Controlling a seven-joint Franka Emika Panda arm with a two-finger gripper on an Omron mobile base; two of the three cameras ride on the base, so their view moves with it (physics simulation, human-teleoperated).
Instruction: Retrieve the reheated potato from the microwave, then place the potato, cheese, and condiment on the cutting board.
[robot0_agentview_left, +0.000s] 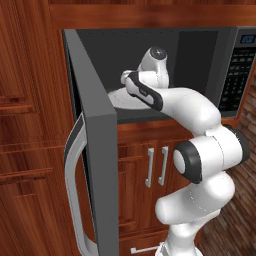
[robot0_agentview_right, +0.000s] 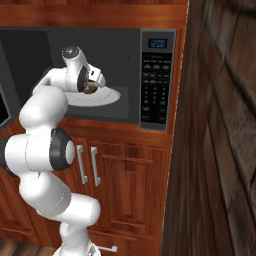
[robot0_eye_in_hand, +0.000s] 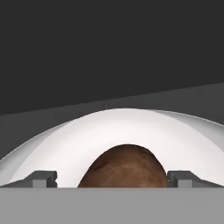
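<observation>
The microwave (robot0_agentview_left: 230, 75) stands with its door (robot0_agentview_left: 97, 150) swung wide to the left. Inside, the brown potato (robot0_eye_in_hand: 124, 168) lies on a white plate (robot0_eye_in_hand: 122, 127). My arm reaches into the cavity. My gripper (robot0_eye_in_hand: 113, 179) is open, with one fingertip (robot0_eye_in_hand: 43, 178) on each side of the potato and a gap to it on the left side only. From the right base view the potato (robot0_agentview_right: 90, 89) shows just under my hand, on the plate (robot0_agentview_right: 107, 96). The cheese, condiment and cutting board are out of view.
The open door's curved silver handle (robot0_agentview_left: 72, 175) juts out close on the left. The button panel (robot0_agentview_right: 157, 80) is to the right of the cavity. Wooden cabinets with drawer handles (robot0_agentview_left: 156, 165) sit below, and a tall wooden panel (robot0_agentview_right: 215, 150) rises on the right.
</observation>
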